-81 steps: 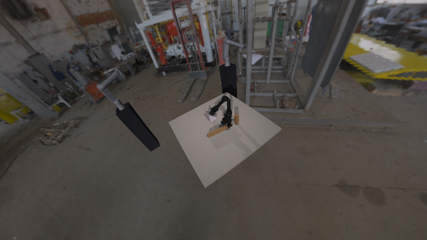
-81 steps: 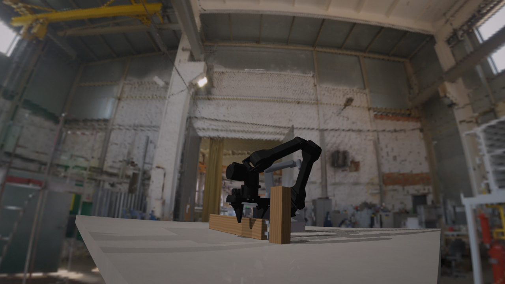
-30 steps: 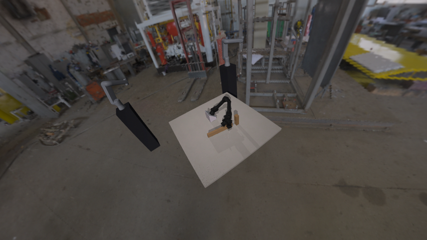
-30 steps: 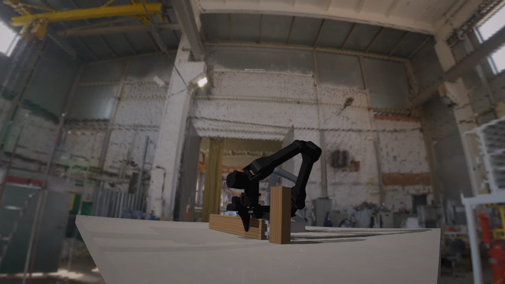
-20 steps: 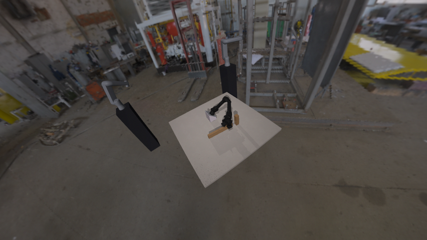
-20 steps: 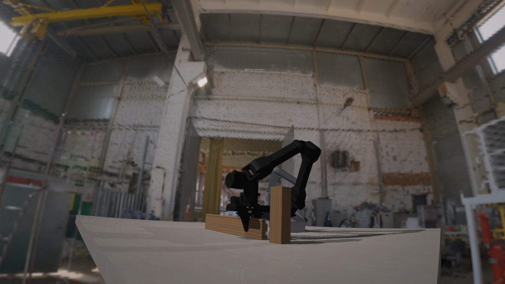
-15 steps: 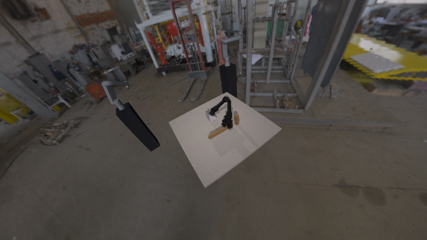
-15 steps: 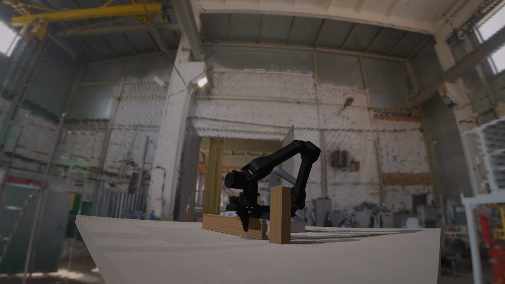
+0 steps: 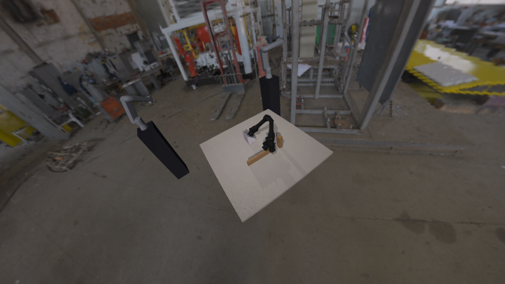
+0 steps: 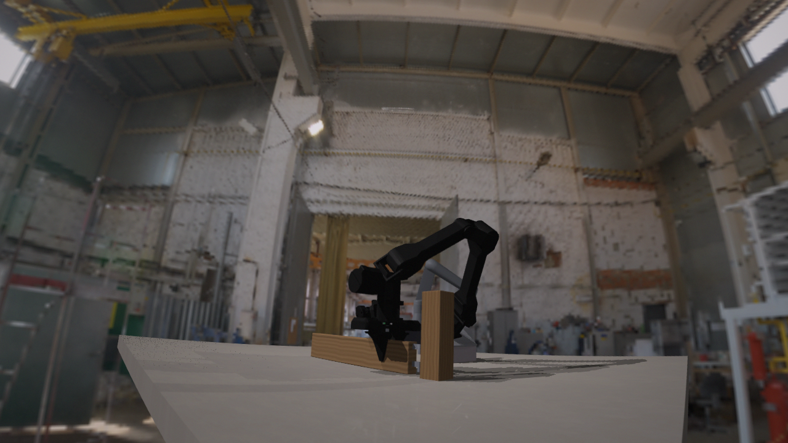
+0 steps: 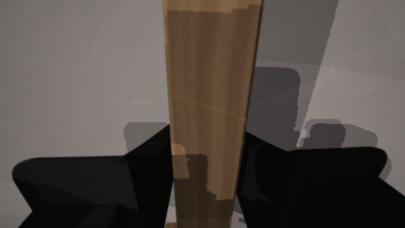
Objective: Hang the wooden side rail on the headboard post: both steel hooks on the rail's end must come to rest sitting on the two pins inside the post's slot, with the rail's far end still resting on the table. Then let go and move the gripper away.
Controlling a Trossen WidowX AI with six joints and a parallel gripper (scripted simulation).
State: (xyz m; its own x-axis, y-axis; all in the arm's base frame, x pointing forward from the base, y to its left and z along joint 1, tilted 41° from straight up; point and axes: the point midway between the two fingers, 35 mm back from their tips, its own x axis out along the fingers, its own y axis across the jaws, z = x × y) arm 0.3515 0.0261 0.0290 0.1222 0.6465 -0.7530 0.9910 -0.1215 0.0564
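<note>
Rail point(image 10: 352, 350): wooden, lying on table point(image 10: 330, 396), hooked end just beside upright post point(image 10: 436, 336); gripper point(image 10: 381, 352) jaws clamped on rail near that end; far end on table
</note>
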